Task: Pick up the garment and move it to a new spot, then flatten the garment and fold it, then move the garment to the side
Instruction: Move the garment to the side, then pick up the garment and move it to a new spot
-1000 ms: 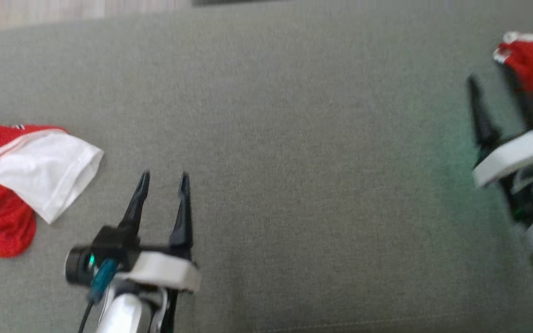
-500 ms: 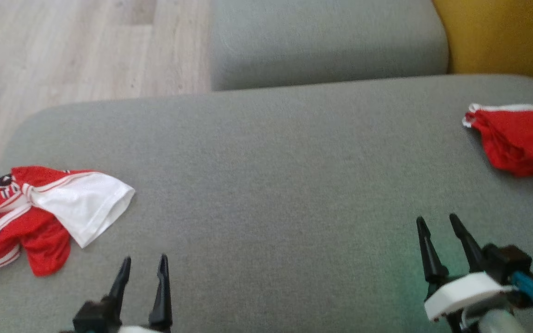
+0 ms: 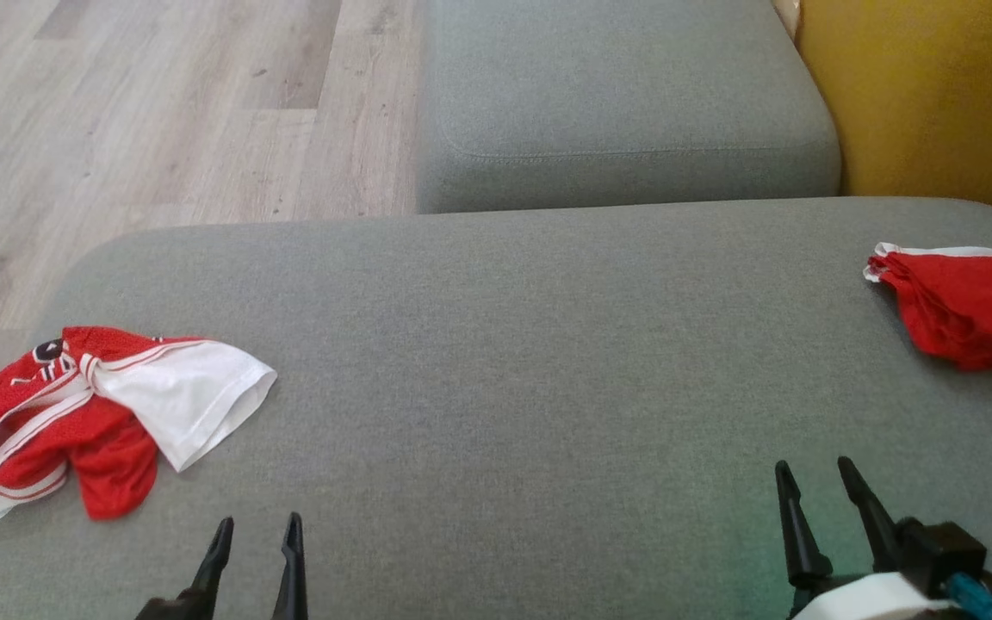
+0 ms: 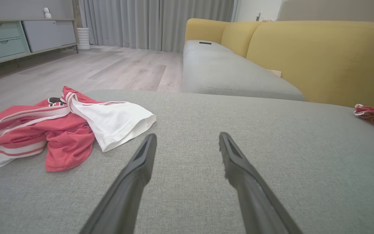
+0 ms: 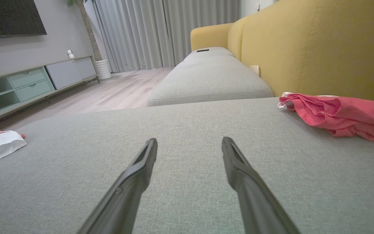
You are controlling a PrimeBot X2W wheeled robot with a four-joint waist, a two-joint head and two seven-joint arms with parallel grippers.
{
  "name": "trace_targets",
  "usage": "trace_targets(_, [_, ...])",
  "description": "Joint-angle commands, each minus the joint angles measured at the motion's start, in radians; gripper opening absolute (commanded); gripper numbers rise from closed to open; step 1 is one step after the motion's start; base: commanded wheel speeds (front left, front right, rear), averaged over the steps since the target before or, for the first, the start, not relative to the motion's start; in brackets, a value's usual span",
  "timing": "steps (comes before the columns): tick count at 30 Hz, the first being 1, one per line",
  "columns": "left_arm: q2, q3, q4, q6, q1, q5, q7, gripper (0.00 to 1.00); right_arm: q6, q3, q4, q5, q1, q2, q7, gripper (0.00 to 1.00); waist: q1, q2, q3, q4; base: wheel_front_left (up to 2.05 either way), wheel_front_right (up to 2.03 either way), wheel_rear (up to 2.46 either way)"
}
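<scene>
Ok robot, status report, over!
Left gripper and right gripper open, empty. Red-and-white garment crumpled on cushion, robot's left, untouched. Second red garment far right, nothing in the way.

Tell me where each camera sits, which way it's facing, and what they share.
Head view: on the head, looking forward and down at the grey cushion, red-and-white garment left, red garment right; left gripper and right gripper at bottom, open.
Left wrist view: low over the cushion, facing the yellow backrest along its own spread fingers.
Right wrist view: likewise low, along its own fingers.
Shared: all three show both garments.
</scene>
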Motion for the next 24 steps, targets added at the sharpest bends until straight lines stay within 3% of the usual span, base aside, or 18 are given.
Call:
trace_targets(1, [-0.005,0.039,-0.038,-0.002,-0.032,0.004,-0.012,1.00,-0.001,0.019,-0.036,-0.007,-0.027,-0.003,-0.013,1.00,0.0001,0.0000,-0.001,-0.001,0.00,0.00,0.00])
trace_targets(24, [-0.005,0.039,-0.029,-0.004,-0.043,0.023,-0.012,1.00,-0.001,0.016,-0.031,-0.032,-0.012,0.019,-0.014,1.00,0.0001,0.0000,0.004,-0.007,0.00,0.00,0.00])
